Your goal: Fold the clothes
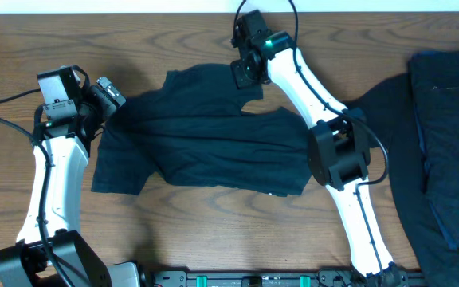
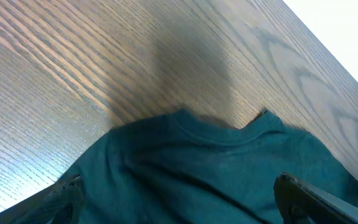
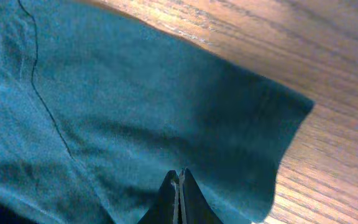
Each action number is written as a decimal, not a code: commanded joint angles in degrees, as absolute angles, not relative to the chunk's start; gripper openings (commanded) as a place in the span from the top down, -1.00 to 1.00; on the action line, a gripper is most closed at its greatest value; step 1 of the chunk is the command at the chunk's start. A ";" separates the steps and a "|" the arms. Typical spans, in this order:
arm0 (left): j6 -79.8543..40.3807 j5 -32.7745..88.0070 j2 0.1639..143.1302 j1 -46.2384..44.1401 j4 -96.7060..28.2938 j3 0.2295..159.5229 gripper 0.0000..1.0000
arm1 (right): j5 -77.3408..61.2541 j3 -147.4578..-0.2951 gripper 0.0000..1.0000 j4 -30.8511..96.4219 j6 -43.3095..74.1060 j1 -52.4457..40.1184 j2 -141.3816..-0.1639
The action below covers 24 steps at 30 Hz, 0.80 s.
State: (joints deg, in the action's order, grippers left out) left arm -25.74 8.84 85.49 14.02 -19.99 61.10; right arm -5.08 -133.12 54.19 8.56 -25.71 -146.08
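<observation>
We see the T-shirt [image 1: 213, 143] lying crumpled in the middle of the counter [image 1: 182, 231], with its long axis running left to right between the 2 arms. A second pile of dark clothes [image 1: 453, 135] sits well apart at the counter's right edge, with neither tool on it.

The left tool [image 1: 108, 94] is at the shirt's upper left end, so the cloth stretches away from it to the right. In the left wrist view its fingers [image 2: 61, 193] stand wide apart with fabric spread between them and nothing clamped. A curved, collar-like hem lies just ahead of them.

The right tool [image 1: 244, 73] is on the shirt's far edge, roughly mid-length. In the right wrist view its tips [image 3: 179, 177] are pressed together down in the fabric, apparently pinching a fold beside a loose sleeve-like flap.

The left arm [image 1: 54, 183] reaches up the left side, its wrist angled in toward the shirt. The right arm [image 1: 309, 96] crosses the shirt's right end, elbow bent.

We judge that any fold turns on both tools holding the far edge, so the left must close first.
</observation>
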 commanded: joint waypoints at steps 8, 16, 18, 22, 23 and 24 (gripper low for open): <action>-25.80 8.99 85.78 13.96 -20.16 61.25 -0.96 | -4.93 -134.23 0.98 55.61 9.91 -27.79 -149.34; -25.80 8.99 85.78 13.96 -20.16 61.25 -0.96 | -4.89 -134.23 0.98 48.71 14.48 -28.16 -152.81; -25.80 8.99 85.78 13.96 -20.16 61.25 -0.96 | -4.89 -134.23 0.98 45.89 16.08 -28.16 -153.69; -25.80 8.99 85.78 13.96 -20.16 61.25 -0.96 | -4.89 -134.23 0.98 39.59 19.11 -28.21 -156.07; -25.80 8.99 85.78 13.96 -20.16 61.25 -0.96 | -4.89 -134.23 0.98 38.00 19.99 -28.21 -157.03; -25.80 8.99 85.78 13.96 -20.16 61.25 -0.96 | -4.91 -134.23 0.98 36.38 20.62 -28.21 -157.86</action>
State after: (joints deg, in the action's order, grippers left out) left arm -25.74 8.84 85.49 14.04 -19.99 61.10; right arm -5.52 -134.21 37.67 16.69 -27.68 -153.27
